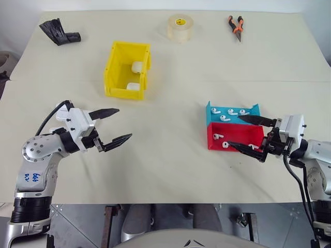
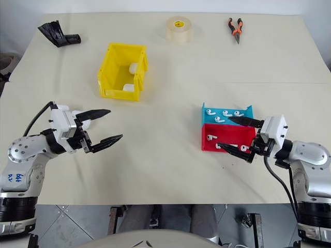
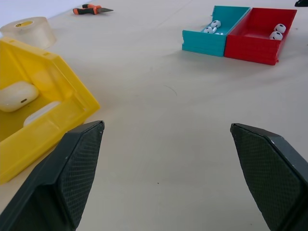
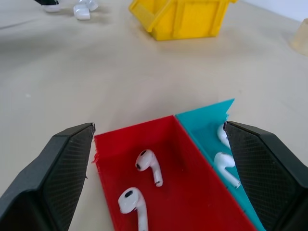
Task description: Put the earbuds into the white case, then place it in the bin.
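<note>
Both claws, left [image 1: 115, 125] and right [image 1: 242, 132], gape, the right one over tiny white stemmed earbuds [image 4: 149, 166].

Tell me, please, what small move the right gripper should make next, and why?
Probably lower the right gripper into the red tray and close on one of the earbuds. It is open and empty, poised just over that tray, where three earbuds lie loose. Two white cases already sit in the yellow bin.

Cream-covered table [image 1: 170, 155], white wall behind, grey tiled floor [image 1: 77, 227] below, even light
</note>
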`<act>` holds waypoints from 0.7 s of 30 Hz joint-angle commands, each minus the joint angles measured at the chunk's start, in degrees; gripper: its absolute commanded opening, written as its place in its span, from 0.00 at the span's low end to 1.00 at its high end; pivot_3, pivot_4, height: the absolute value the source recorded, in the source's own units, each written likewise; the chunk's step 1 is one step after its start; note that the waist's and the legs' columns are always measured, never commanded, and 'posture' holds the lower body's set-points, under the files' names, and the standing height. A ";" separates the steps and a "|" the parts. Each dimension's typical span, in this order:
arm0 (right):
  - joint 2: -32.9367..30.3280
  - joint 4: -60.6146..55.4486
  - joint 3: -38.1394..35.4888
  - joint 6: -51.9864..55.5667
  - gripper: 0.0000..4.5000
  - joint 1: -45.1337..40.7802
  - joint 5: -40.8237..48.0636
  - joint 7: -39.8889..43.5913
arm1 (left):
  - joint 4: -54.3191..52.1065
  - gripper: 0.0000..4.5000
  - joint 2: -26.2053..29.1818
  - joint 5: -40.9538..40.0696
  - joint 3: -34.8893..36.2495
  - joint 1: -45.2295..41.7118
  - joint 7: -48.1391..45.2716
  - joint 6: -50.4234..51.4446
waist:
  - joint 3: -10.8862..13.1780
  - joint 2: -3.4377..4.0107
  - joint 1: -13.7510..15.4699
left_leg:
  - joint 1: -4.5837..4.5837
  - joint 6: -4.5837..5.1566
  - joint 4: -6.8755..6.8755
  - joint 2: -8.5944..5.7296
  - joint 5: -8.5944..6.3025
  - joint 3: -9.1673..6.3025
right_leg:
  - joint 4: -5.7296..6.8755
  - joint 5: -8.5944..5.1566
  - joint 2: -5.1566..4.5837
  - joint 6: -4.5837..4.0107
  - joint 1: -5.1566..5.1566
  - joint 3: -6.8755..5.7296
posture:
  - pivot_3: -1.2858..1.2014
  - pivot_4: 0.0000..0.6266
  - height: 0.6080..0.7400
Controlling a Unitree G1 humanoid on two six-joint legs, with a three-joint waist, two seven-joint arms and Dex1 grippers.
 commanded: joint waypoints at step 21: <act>12.23 0.26 12.24 -2.98 1.00 -17.00 3.36 6.61 | -27.41 0.99 -17.15 -1.30 27.68 33.82 37.02 21.34 | 0.02 -0.22 -0.13 | 0.02 -0.05 0.06 0.09 -0.12 -0.07 | 0.00 -0.02 0.03 -0.04 0.00 0.06 | 0.52 0.24 1.00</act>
